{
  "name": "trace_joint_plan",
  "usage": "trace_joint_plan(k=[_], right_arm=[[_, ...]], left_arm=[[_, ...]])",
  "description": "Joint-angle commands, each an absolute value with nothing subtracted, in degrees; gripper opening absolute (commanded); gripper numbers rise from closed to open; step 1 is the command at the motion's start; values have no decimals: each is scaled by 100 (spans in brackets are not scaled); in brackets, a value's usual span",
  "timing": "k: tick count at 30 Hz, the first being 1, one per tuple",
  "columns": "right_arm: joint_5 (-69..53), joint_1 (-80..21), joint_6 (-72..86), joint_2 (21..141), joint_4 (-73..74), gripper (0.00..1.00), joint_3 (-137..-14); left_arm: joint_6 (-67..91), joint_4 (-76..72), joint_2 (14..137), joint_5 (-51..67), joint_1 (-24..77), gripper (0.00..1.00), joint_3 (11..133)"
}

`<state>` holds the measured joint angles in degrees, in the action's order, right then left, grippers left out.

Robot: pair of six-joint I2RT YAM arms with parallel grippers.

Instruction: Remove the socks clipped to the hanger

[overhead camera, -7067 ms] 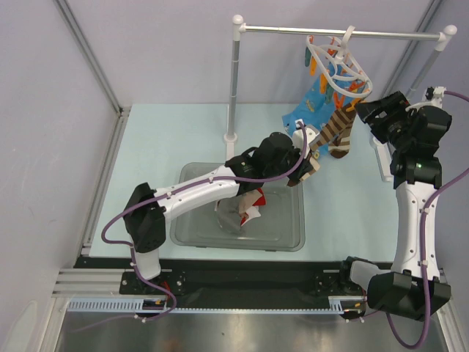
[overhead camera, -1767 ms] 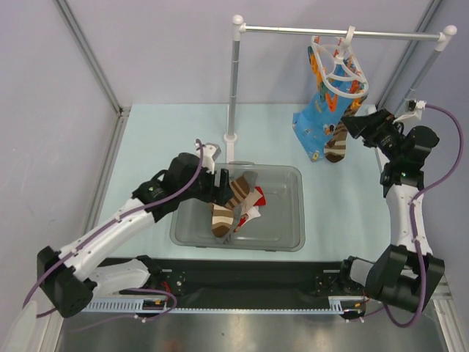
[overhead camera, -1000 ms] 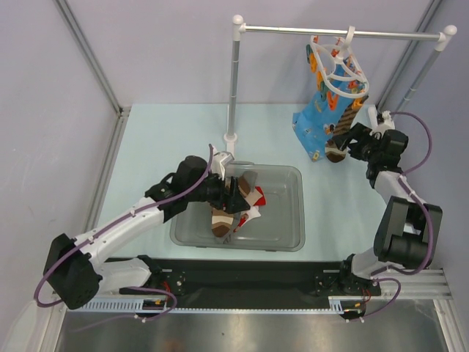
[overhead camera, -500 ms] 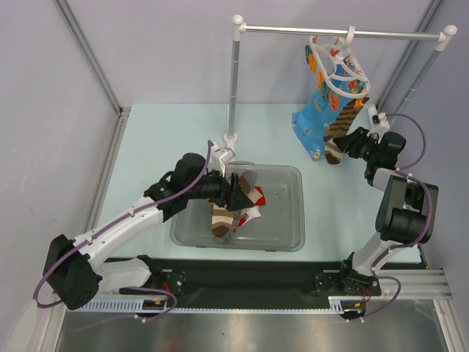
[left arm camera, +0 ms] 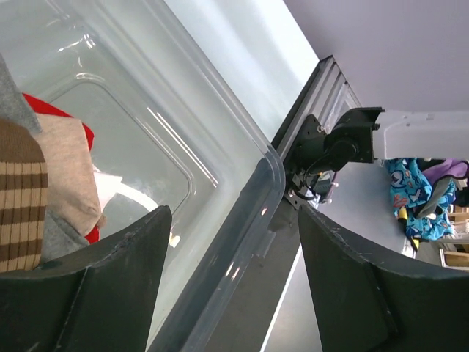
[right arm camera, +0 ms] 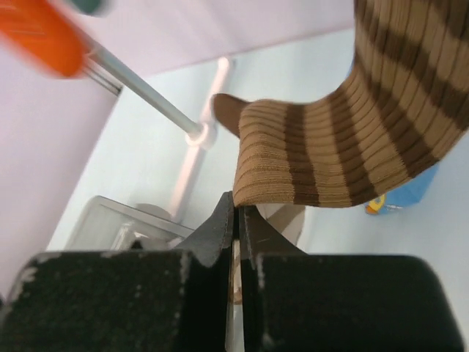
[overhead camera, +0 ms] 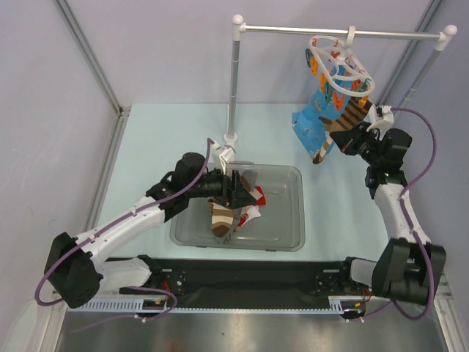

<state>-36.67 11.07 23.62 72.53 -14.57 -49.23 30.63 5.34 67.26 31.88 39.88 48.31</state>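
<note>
One striped sock (right arm camera: 352, 147) slants up from the nearer right claw (right arm camera: 236, 209), pinched shut on it, to the hanger (overhead camera: 344, 73).

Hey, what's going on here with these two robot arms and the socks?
The robot is taking socks off the hanger. The right gripper has its jaws shut on the lower edge of the brown striped sock, which hangs from the hanger beside a blue printed sock. The left gripper hovers with open jaws over the clear bin, where several socks already lie.
</note>
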Motion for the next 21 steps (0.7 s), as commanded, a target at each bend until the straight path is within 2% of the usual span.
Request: trace_joint_plan(k=[1,7,12,21], right_arm=[[-3375,1099,2680,6479,-757,0,-4965],[-3647,994,3304,5618,-580,0,-4940],[-3507,493,3462,5230,-107,0,-4869],[-3647,308,4358,4711,-508,0,-4729]], left_arm=[[3181,202,6697,3278,4043,75,4930],[3164,53,6890,3059,4201,75,5246],[3138,-412,7163,2796,4341,78,5668],[2540,-878,7980,2434,4632,82,6713]])
